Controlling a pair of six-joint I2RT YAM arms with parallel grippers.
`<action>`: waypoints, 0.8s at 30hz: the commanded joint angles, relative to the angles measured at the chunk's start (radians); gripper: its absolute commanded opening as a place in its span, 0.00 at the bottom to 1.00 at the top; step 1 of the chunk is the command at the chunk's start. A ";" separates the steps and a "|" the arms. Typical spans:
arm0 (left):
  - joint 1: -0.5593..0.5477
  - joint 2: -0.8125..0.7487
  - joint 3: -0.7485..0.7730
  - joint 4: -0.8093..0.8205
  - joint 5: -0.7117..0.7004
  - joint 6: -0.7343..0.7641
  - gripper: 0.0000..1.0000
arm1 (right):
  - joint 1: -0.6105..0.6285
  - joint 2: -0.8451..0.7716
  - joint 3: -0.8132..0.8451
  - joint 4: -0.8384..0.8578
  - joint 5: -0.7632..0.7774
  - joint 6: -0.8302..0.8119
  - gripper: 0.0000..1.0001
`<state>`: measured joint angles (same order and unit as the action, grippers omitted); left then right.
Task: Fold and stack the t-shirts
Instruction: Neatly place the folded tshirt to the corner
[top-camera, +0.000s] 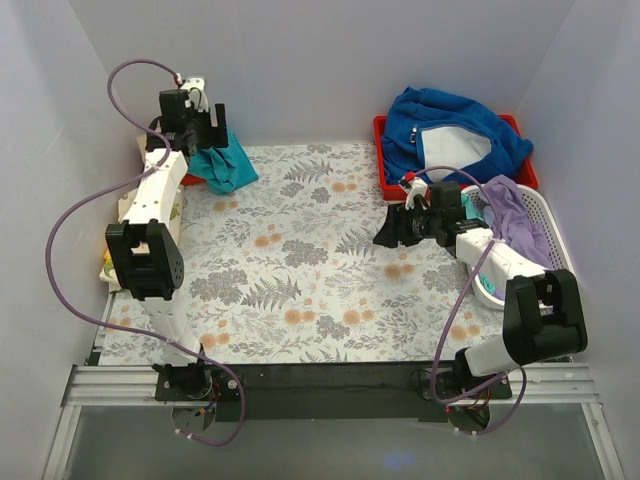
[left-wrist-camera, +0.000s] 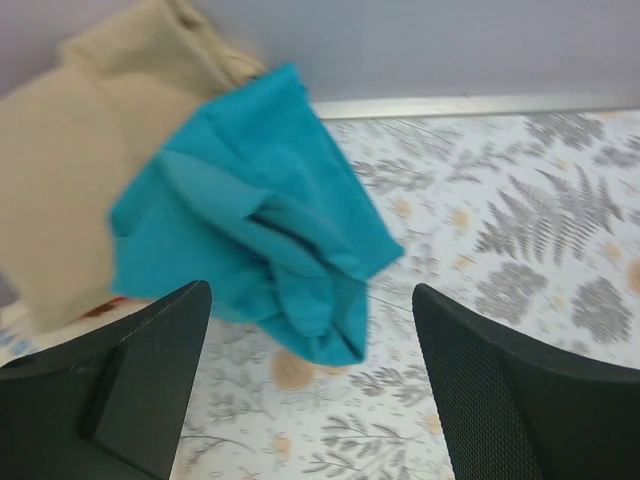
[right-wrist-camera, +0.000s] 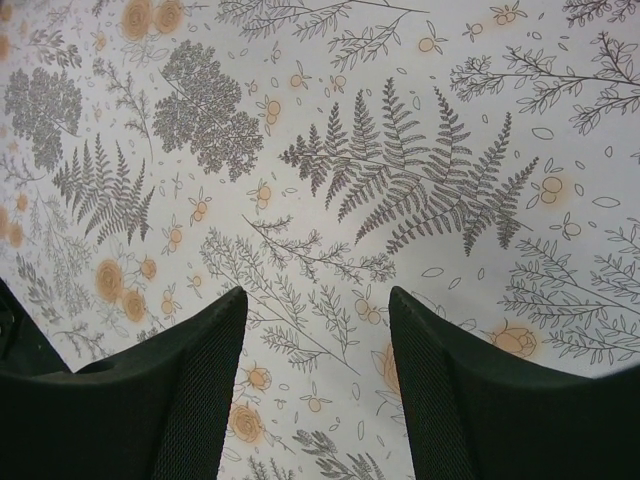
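A crumpled teal t-shirt (top-camera: 225, 166) lies at the table's far left corner. In the left wrist view the teal t-shirt (left-wrist-camera: 255, 215) hangs off a tan t-shirt (left-wrist-camera: 70, 150) onto the floral cloth. My left gripper (top-camera: 206, 130) is open just above and in front of the teal shirt, holding nothing; it shows open in its wrist view (left-wrist-camera: 310, 295). My right gripper (top-camera: 396, 231) is open and empty over the bare floral cloth, right of centre; its wrist view (right-wrist-camera: 317, 295) shows only cloth. A lavender t-shirt (top-camera: 515, 215) lies in the basket on the right.
A thick royal-blue fleece (top-camera: 450, 135) fills a red bin (top-camera: 380, 150) at the back right. A white basket (top-camera: 553, 225) stands at the right edge. More cloth lies at the left edge (top-camera: 106, 266). White walls enclose the floral tablecloth (top-camera: 300, 270).
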<state>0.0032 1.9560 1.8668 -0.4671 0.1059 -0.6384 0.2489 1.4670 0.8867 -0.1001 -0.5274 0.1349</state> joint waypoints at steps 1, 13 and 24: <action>0.061 -0.046 -0.050 0.027 -0.244 0.052 0.81 | 0.003 -0.059 -0.029 0.027 -0.005 0.005 0.65; 0.064 -0.009 -0.176 0.034 -0.013 -0.147 0.81 | 0.003 -0.040 -0.029 0.031 -0.013 0.006 0.65; 0.089 -0.077 -0.506 0.456 0.042 -0.578 0.82 | 0.003 0.013 -0.019 0.031 -0.028 -0.014 0.66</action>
<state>0.0841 1.9587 1.4017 -0.1833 0.2020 -1.0637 0.2489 1.4693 0.8429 -0.1009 -0.5301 0.1326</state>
